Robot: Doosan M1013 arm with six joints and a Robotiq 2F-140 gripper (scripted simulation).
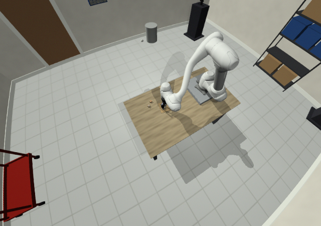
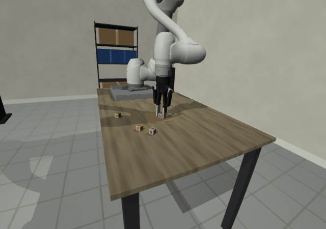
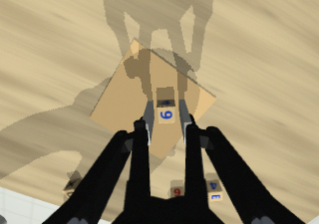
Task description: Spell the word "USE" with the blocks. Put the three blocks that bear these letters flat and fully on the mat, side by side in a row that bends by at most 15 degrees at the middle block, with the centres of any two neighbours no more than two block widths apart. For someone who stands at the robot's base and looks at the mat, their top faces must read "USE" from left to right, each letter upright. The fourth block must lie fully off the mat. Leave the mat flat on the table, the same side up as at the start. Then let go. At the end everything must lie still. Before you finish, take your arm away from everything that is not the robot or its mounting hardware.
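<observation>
The mat [image 1: 162, 111] [image 2: 150, 117] [image 3: 112, 102] lies flat on the table, turned askew in the wrist view. A block [image 2: 160, 115] [image 3: 165, 115] sits on it; its top has a blue mark like a 6 or 9 in the wrist view. My gripper [image 2: 161, 114] [image 3: 165, 109] is partly open, with one finger on each side of this block and narrow gaps beside it. Off the mat lie a block with a blue E on top [image 2: 152, 131] [image 3: 214, 196], a red-marked block [image 2: 139, 127] [image 3: 176, 190] and a dark-marked block [image 2: 117, 115] [image 3: 70, 188]. My fingers partly hide the last two in the wrist view.
The wooden table [image 1: 153, 130] [image 2: 184, 145] carries the arm's grey base plate [image 1: 194, 91] [image 2: 131, 96] at its far end in the exterior view. The dark-marked block lies near a long table edge. Arm shadows fall across the mat.
</observation>
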